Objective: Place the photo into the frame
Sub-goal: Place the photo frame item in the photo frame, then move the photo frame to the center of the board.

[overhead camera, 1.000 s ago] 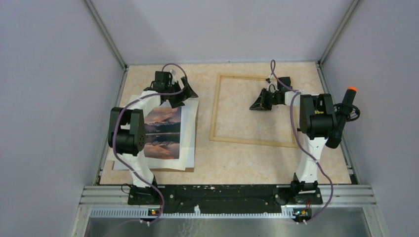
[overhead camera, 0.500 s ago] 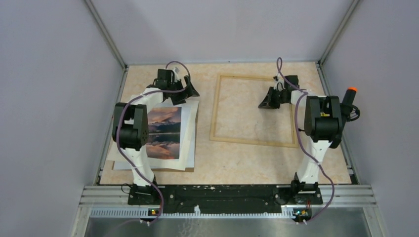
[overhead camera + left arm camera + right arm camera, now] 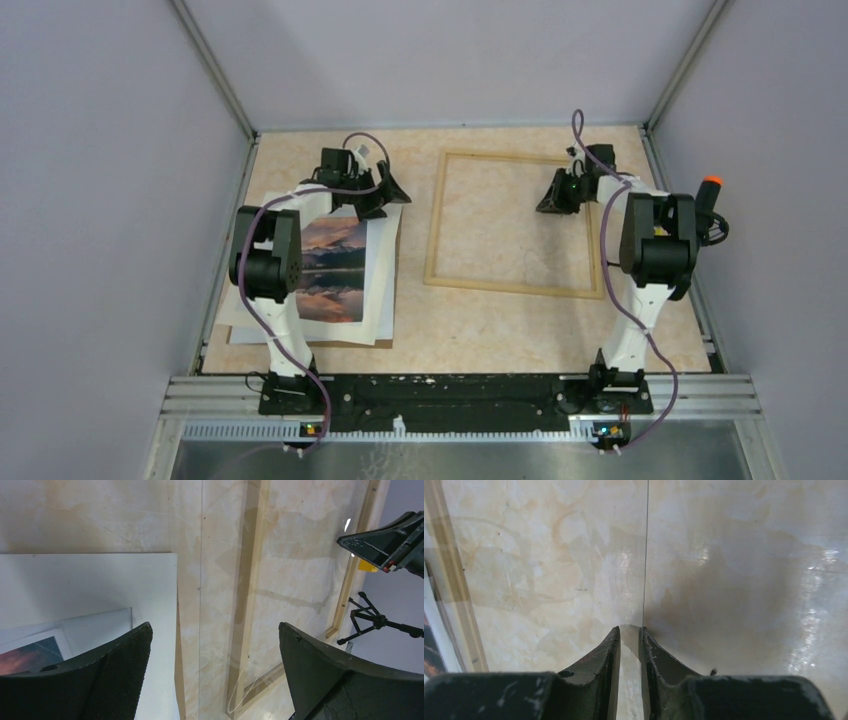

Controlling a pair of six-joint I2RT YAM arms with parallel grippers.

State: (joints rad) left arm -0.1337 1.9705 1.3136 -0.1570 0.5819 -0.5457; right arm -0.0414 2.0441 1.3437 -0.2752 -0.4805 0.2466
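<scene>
Grey walls (image 3: pixel 120 150) enclose a marbled beige tabletop (image 3: pixel 500 330) bearing the frame (image 3: pixel 433 240).

A beige, marble-patterned worktop (image 3: pixel 470 330) sits inside plain grey walls (image 3: pixel 120 200). On its left lies a white mat (image 3: pixel 385 285), stacked on a brown board (image 3: pixel 290 343) that peeks out along the near edge. The thin edge of a clear sheet (image 3: pixel 645 555) crosses the worktop. A black stand with an orange tip (image 3: pixel 711 183) rises at the right. A metal rail (image 3: pixel 460 400) runs along the near edge.
</scene>
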